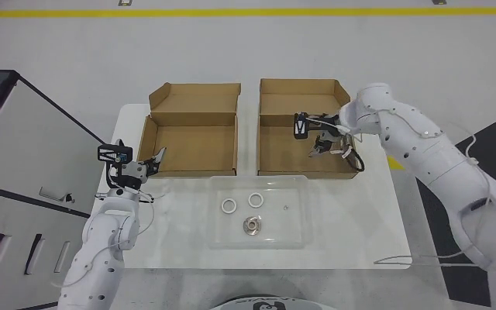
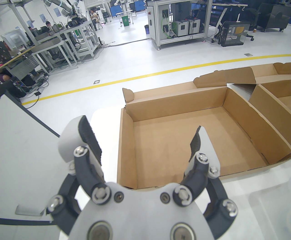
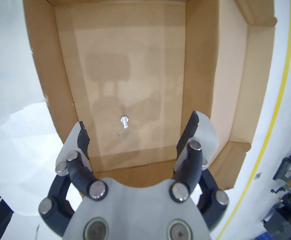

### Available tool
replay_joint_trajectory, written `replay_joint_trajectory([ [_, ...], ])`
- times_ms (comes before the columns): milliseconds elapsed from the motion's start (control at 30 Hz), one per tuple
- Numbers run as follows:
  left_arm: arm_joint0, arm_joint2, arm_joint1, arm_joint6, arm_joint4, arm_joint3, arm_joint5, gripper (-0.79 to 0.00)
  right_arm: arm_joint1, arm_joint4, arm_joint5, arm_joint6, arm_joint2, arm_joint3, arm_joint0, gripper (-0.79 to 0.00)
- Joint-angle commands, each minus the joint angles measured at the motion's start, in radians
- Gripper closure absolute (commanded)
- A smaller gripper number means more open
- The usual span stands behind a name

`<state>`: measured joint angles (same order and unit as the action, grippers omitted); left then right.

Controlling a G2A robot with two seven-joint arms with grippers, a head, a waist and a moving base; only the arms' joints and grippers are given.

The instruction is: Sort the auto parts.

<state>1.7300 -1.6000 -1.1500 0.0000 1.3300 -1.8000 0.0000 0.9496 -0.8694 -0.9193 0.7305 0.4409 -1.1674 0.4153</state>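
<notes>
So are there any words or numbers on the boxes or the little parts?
No text can be read.
On the left cardboard box: plain, nothing printed.
On the right cardboard box: plain, nothing printed.
On the bolt and the clear tray: no marks visible.
On the blue signs far behind: too small to read.

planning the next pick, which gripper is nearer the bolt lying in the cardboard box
Right. The right gripper hangs open directly over the bolt in its box. The left gripper sits at the far side of the other box, well away.
</notes>
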Motion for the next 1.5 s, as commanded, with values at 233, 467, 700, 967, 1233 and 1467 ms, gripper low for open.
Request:
replay_joint_trajectory([
  [233, 0.000, 0.000, 0.000, 0.000, 0.000, 0.000, 0.000, -0.785, -0.178, 0.172, 0.004, 0.168, 0.254, -0.367, 0.152, -0.785],
  [467, 0.000, 0.000, 0.000, 0.000, 0.000, 0.000, 0.000, -0.785, -0.298, 0.316, 0.089, 0.259, 0.409, -0.652, 0.304, -0.785],
  [700, 0.000, 0.000, 0.000, 0.000, 0.000, 0.000, 0.000, -0.785, -0.377, 0.406, 0.130, 0.300, 0.469, -0.829, 0.383, -0.785],
  [967, 0.000, 0.000, 0.000, 0.000, 0.000, 0.000, 0.000, -0.785, -0.409, 0.422, 0.111, 0.281, 0.386, -0.880, 0.339, -0.785],
  [1233, 0.000, 0.000, 0.000, 0.000, 0.000, 0.000, 0.000, -0.785, -0.397, 0.420, 0.055, 0.225, 0.188, -0.863, 0.175, -0.785],
  [1467, 0.000, 0.000, 0.000, 0.000, 0.000, 0.000, 0.000, -0.785, -0.360, 0.449, 0.045, 0.216, -0.032, -0.814, -0.031, -0.785],
])
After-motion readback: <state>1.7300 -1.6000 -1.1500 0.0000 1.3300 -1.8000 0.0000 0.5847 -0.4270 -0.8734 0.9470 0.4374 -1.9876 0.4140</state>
